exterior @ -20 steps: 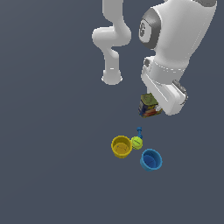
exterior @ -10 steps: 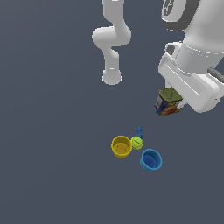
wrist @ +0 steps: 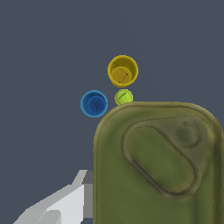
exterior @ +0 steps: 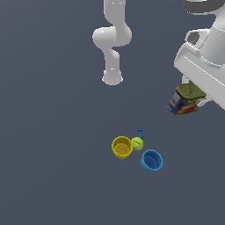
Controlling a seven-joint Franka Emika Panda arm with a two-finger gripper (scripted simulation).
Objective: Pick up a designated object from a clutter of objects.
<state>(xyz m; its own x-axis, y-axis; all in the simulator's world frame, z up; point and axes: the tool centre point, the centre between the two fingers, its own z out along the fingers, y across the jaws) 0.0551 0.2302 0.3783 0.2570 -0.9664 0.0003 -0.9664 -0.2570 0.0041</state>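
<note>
**Box in the grip, clear of the clutter**

Going from the exterior view's left: the yellow cup [exterior: 121, 147] stands on the floor, with the yellow-green ball [exterior: 137, 143] touching or just beside it and a tiny blue item [exterior: 140, 131] just behind the ball. The blue cup [exterior: 152, 160] stands near them, toward the exterior view's right. Well apart from this group, further right and up in the air, the small printed box [exterior: 186, 99] sits under the gripper [exterior: 191, 102], olive-green top uppermost, blue and red sides showing. The jaws appear clamped on the box.

In my judgement the pick itself is done and the lift is the step in hand; the next move calls only for a steady hold so that the box does not slip.

The fingers themselves are mostly hidden by the box and the arm's white housing. In the wrist view the box's green top fills much of the picture and is cut off at the edges; the tiny blue item does not show there.
</note>
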